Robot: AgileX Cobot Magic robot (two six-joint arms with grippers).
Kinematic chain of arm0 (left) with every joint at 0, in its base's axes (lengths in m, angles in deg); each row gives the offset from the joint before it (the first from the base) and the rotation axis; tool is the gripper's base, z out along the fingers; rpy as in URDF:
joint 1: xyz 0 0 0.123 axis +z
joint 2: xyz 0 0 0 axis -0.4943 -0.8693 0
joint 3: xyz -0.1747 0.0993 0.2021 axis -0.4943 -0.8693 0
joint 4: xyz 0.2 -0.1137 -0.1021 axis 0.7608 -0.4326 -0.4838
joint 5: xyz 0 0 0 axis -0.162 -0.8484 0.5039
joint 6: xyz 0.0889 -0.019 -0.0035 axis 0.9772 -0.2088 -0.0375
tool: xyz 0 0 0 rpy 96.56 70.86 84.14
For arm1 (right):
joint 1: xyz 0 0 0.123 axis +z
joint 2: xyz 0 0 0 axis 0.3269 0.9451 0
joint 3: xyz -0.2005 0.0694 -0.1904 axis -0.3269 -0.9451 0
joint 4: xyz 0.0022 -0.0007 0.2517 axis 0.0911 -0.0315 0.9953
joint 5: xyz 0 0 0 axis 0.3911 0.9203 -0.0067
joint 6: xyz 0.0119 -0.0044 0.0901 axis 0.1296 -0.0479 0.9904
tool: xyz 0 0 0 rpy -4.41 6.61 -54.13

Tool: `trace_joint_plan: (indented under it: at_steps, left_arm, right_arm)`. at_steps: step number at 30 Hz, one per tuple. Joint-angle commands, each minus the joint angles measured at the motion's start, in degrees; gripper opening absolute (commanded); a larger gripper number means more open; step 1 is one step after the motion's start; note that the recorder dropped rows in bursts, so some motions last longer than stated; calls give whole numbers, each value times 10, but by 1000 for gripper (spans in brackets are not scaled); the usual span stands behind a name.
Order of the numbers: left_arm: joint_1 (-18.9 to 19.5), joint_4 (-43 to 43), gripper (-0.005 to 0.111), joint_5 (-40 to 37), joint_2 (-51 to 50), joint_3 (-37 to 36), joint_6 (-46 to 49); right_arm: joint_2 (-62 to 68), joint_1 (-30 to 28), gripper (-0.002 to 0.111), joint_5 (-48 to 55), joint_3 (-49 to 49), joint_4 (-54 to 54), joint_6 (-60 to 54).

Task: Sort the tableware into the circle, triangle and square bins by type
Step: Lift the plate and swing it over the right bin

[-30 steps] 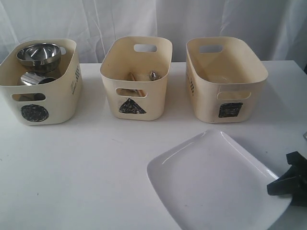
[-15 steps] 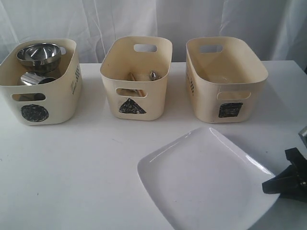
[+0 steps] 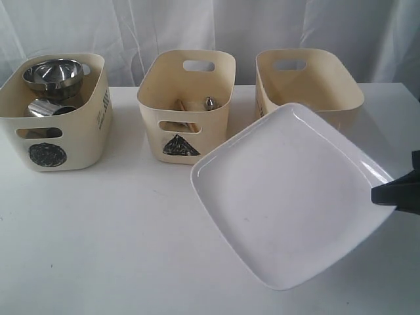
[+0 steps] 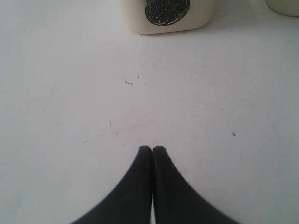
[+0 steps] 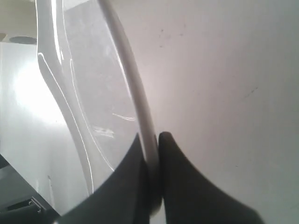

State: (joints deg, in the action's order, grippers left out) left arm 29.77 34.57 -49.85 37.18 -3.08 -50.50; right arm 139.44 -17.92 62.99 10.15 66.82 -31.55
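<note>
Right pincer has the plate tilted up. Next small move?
Probably carry the white plate toward the opening of the right-hand bin: the right pincer grips its rim, and the plate hangs tilted just in front of that bin.

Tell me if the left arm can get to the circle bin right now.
Probably yes. The left gripper, shut and empty, sits over bare table with the circle bin straight ahead and nothing between them. The plate, in the right gripper, is away on the other side.
</note>
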Motion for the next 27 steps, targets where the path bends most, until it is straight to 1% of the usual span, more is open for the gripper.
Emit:
trace_joint_plan:
  at_steps: [1, 2, 3, 5, 9, 10, 14, 15, 17, 19, 27]
  left_arm:
    - [-3, -2, 0, -6, 2, -4, -1]
    - [-3, -2, 0, -6, 2, -4, -1]
    - [-3, -2, 0, -6, 2, -4, -1]
    - [-3, -2, 0, -6, 2, -4, -1]
    - [-3, -2, 0, -6, 2, -4, -1]
    - [-3, -2, 0, -6, 2, -4, -1]
    - [-3, -2, 0, -6, 2, -4, -1]
    - [-3, -2, 0, -6, 2, -4, -1]
    - [-3, -2, 0, -6, 2, -4, -1]
    - [-3, -2, 0, -6, 2, -4, -1]
    - [-3, -2, 0, -6, 2, -4, -1]
  right_arm:
    - [-35, 1, 0, 46, 2, 59, -9]
    - [-38, 1, 0, 46, 2, 75, -18]
    - [-48, 3, 0, 46, 2, 125, -35]
    - [-64, 4, 0, 46, 16, 188, -45]
    - [-72, 4, 0, 46, 59, 228, -49]
    - [-72, 4, 0, 46, 85, 235, -43]
    - [-70, 4, 0, -57, 151, 276, -33]
    - [-65, 6, 0, -98, 169, 279, -32]
    - [-52, 17, 0, -149, 193, 284, -32]
    - [-36, 35, 0, -176, 214, 304, -37]
    - [16, 96, 0, -247, 280, 304, -56]
